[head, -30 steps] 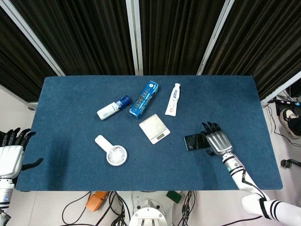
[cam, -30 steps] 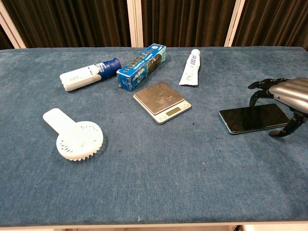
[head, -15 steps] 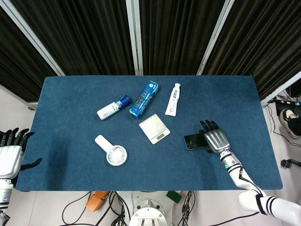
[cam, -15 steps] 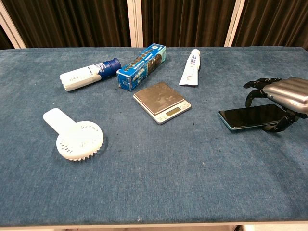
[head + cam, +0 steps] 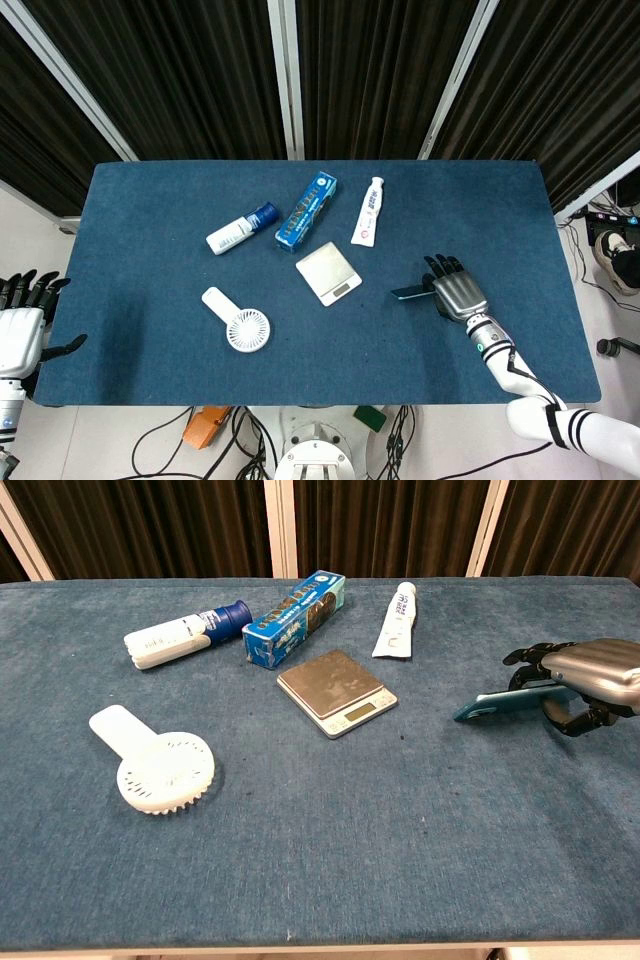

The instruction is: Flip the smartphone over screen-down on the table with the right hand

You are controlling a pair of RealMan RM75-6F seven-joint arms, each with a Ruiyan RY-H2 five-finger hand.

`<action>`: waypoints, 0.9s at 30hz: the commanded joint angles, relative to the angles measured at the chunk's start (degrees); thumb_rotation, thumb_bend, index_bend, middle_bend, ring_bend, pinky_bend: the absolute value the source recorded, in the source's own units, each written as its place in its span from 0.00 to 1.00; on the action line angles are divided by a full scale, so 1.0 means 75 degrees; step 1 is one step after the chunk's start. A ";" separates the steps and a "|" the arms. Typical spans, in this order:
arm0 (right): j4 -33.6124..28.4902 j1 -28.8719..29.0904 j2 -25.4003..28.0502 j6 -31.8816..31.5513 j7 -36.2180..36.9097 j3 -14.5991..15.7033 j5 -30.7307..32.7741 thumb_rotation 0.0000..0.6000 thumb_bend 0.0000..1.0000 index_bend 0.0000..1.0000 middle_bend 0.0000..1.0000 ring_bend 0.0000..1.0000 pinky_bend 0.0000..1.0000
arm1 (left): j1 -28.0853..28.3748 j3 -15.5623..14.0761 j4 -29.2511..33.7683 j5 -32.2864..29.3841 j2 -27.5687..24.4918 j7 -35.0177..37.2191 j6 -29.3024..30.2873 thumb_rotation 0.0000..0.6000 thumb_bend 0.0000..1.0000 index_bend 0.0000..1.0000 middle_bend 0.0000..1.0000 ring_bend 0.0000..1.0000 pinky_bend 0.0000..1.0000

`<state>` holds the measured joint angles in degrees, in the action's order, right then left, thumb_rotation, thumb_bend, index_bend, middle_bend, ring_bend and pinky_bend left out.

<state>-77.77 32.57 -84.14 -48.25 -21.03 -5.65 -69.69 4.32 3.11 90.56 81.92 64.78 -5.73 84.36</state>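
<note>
The smartphone (image 5: pixel 502 702) (image 5: pixel 409 292) is tipped up on edge at the right of the blue table (image 5: pixel 320 840), its teal side facing the chest camera. My right hand (image 5: pixel 580 680) (image 5: pixel 457 294) grips its right end, fingers curled over the top and thumb below. The phone's left end rests on the cloth. My left hand (image 5: pixel 25 320) hangs off the table's left edge with fingers apart and nothing in it; only the head view shows it.
A silver kitchen scale (image 5: pixel 336 691) lies left of the phone. Behind it are a white tube (image 5: pixel 396 619), a blue box (image 5: pixel 295 618) and a white bottle with a blue cap (image 5: pixel 186 632). A white hand fan (image 5: pixel 152 759) lies front left.
The phone lay flat, screen up, a second ago. My right hand closed around its right end and has tilted it up onto its edge.
</note>
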 commanded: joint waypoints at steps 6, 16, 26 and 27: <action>-0.0337 0.0379 0.0225 0.0265 -0.0257 -0.0357 0.0819 1.00 0.88 0.44 0.12 0.00 0.13 | 0.0010 0.0008 -0.0133 -0.0062 0.0042 0.0102 -0.0072 1.00 0.14 0.19 0.12 0.06 0.00; -0.0211 0.0835 0.0150 0.0171 -0.0653 -0.0593 0.1425 1.00 0.88 0.37 0.12 0.00 0.13 | 0.0063 0.0053 -0.0174 -0.0083 0.0037 0.0122 -0.0119 1.00 0.14 0.19 0.12 0.06 0.00; -0.2052 -0.0399 0.1448 -0.2543 -0.0142 -0.0363 -0.0045 1.00 0.75 0.26 0.12 0.00 0.12 | 0.0115 0.0137 -0.0198 -0.0099 0.0033 0.0158 -0.0096 1.00 0.14 0.19 0.12 0.06 0.00; -0.2255 -0.0596 0.1625 -0.2875 -0.0128 -0.0292 -0.0227 1.00 0.67 0.23 0.12 0.00 0.11 | 0.0123 0.0141 -0.0201 -0.0096 0.0032 0.0160 -0.0100 1.00 0.14 0.19 0.12 0.06 0.00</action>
<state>-88.93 33.00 -76.71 -62.30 -23.87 -9.27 -66.23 5.24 4.16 89.06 81.19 65.02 -4.53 83.62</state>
